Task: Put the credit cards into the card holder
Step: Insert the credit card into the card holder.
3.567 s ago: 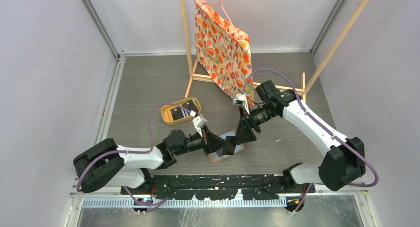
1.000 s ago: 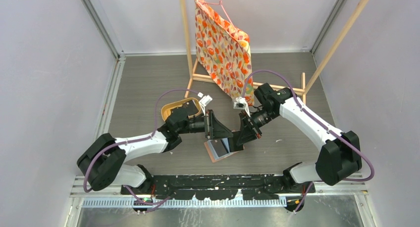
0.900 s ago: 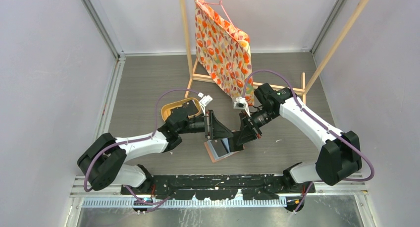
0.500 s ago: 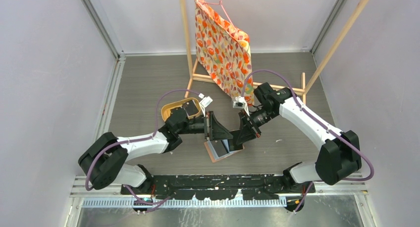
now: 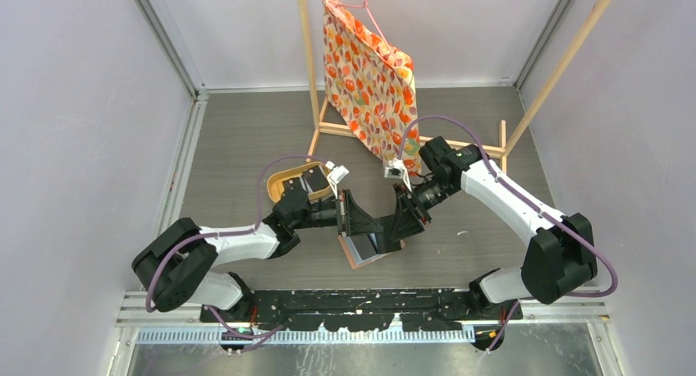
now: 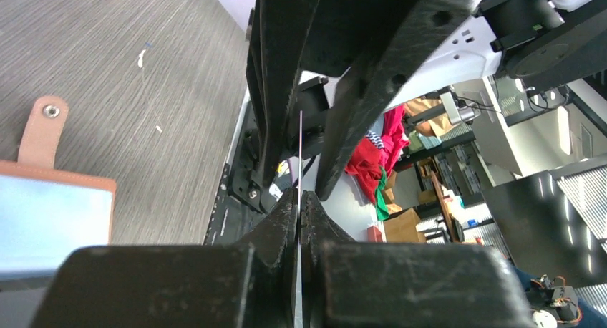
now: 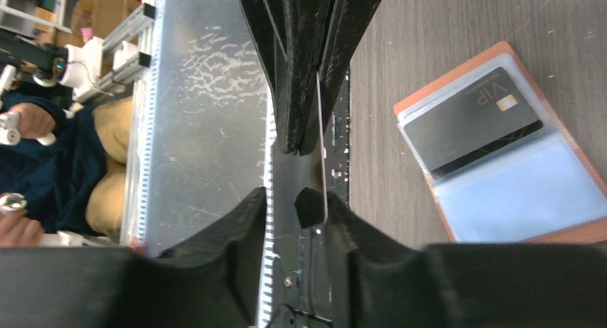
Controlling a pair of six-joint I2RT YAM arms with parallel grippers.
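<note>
The card holder (image 5: 371,251) lies open on the table, salmon-brown with a grey-blue slotted inside (image 7: 515,185) and a snap tab (image 6: 43,124). A black card marked VIP (image 7: 472,120) sits in its upper slot. Above it the two grippers meet tip to tip. My left gripper (image 6: 299,195) is shut on a thin credit card (image 6: 300,149), seen edge-on. My right gripper (image 7: 285,197) stands open, and that card's edge (image 7: 326,149) lies along its right finger. In the top view the left gripper (image 5: 369,222) and right gripper (image 5: 396,225) nearly touch.
An oval yellow-rimmed wooden tray (image 5: 279,189) behind the left arm holds two dark cards (image 5: 312,179). A flowered bag (image 5: 369,72) hangs on a wooden rack (image 5: 312,80) at the back. Grey walls close in both sides.
My left gripper has closed on the card that the right gripper held. The right gripper's jaws have parted. Both grippers have drawn slightly closer over the card holder.
</note>
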